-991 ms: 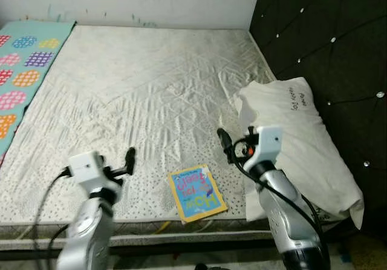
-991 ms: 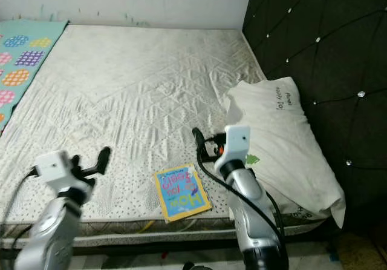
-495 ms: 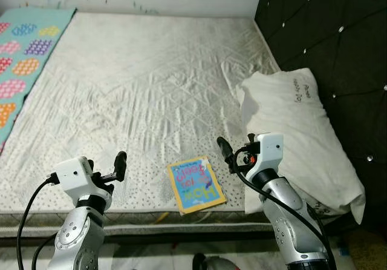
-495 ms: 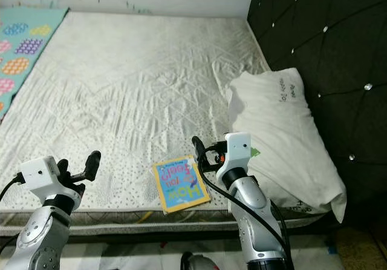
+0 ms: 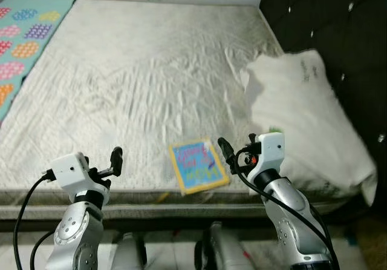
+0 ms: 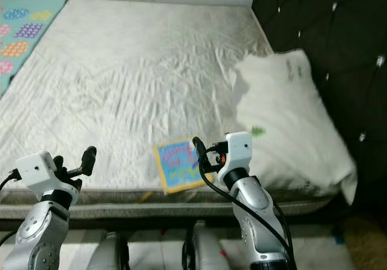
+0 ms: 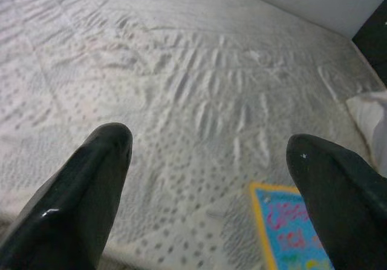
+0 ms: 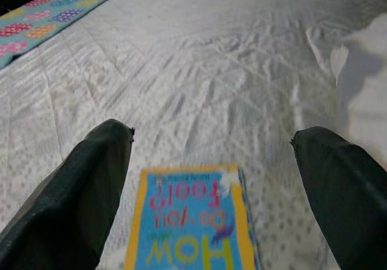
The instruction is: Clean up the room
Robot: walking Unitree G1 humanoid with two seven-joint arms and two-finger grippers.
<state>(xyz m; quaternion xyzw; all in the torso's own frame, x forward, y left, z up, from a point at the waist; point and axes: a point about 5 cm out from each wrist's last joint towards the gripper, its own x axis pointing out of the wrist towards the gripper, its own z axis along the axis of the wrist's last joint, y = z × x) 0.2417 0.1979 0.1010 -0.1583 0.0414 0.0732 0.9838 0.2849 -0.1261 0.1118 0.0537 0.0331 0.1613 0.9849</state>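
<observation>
A thin children's book (image 5: 198,166) with a blue cover and yellow border is lying flat, face up, near the mattress's (image 5: 139,82) front edge. It is sitting slightly askew, just beside the white pillow (image 5: 305,121).

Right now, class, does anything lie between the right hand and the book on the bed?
Nothing visible does. The right hand is open with the book just ahead on bare mattress; the pillow lies off to its side.

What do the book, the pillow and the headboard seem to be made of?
Book: glossy printed card or paper cover, likely, flat and brightly coloured. Pillow: soft white fabric, creased and puffy. Headboard: dark tufted upholstery with shiny studs; fabric or leatherette, hard to tell.
</observation>
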